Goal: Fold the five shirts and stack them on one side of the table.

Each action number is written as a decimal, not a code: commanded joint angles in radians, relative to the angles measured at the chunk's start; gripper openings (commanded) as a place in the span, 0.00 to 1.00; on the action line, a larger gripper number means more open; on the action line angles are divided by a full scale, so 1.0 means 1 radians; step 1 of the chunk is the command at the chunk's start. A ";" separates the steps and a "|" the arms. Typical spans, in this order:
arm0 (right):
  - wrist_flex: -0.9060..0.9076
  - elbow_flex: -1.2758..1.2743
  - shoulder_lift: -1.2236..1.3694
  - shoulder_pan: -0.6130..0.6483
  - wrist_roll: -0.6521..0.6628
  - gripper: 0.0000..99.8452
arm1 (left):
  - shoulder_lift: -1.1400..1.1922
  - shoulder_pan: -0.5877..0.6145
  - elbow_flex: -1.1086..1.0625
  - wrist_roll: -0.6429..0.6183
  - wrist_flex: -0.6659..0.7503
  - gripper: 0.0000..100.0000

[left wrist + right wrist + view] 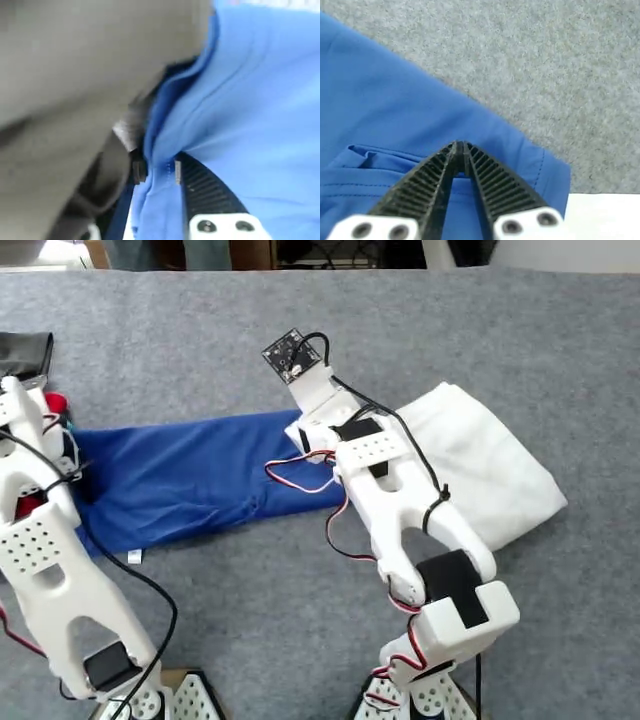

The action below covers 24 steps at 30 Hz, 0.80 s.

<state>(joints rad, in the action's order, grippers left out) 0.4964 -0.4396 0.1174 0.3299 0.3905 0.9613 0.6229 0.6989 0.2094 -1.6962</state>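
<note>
A blue shirt (180, 480) lies stretched in a long band across the grey table, from the left edge to the middle. My left gripper (68, 462) is at its left end; in the left wrist view this gripper (156, 170) is closing on a bunched fold of the blue shirt (250, 100). My right gripper (306, 436) is at the band's right end, with its tips (460, 146) pressed together on the blue shirt (395, 110), where a small pucker runs into them. A folded white shirt (480, 470) lies just right of the right arm.
Grey felt (480, 330) covers the table. A dark object (25, 352) sits at the far left edge behind the left arm. A corner of the white shirt (605, 215) shows beside the right gripper. Bare felt stretches along the back and in front of the blue shirt.
</note>
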 commanded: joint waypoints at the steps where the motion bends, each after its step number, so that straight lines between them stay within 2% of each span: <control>1: -0.015 0.047 -0.005 -0.011 0.009 0.02 | 0.046 -0.019 0.004 -0.025 -0.005 0.10; 4: -0.014 0.058 -0.005 -0.038 0.008 0.02 | 0.044 -0.028 0.007 -0.003 -0.005 0.02; 9: -0.011 0.088 -0.038 -0.092 0.009 0.02 | 0.035 -0.058 0.038 0.009 -0.006 0.03; 13: -0.002 0.117 -0.081 -0.169 0.011 0.02 | -0.008 -0.099 0.166 -0.058 -0.061 0.03; 17: 0.000 0.153 -0.108 -0.296 0.040 0.02 | -0.097 -0.200 0.193 -0.061 -0.064 0.03; 24: 0.000 0.297 -0.114 -0.563 0.057 0.02 | -0.287 -0.443 0.090 -0.037 -0.064 0.03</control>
<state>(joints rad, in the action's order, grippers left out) 0.4964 -0.2309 0.0606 -0.1350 0.4350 0.7940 0.2793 0.8002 0.1757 -1.7499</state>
